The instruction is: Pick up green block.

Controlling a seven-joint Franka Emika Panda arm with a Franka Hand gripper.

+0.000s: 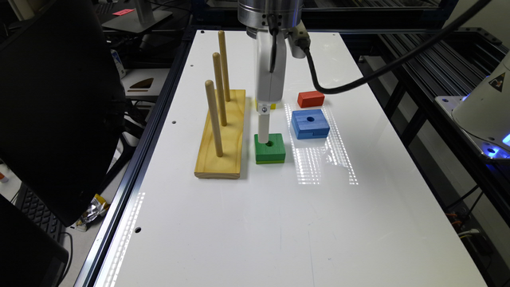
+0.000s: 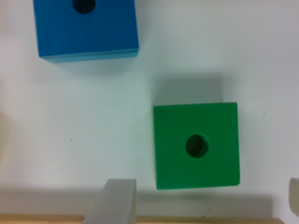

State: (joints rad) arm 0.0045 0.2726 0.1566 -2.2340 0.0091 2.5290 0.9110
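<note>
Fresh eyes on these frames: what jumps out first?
The gripper hangs right over the green block mid-table, with open fingers framing it in the wrist view. Towards the exterior view's left stands a wooden peg board with three upright dowels; towards its right lie a blue block and a smaller red block.

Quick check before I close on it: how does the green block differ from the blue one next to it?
The green block is smaller than the blue block. The green one has a lighter green strip along its bottom edge; the blue one is blue throughout, with a groove along its side. The green block sits beside the wooden peg base, under the hand; the blue block lies farther off, near the red block. Both are square, flat on the table and have a round centre hole.
</note>
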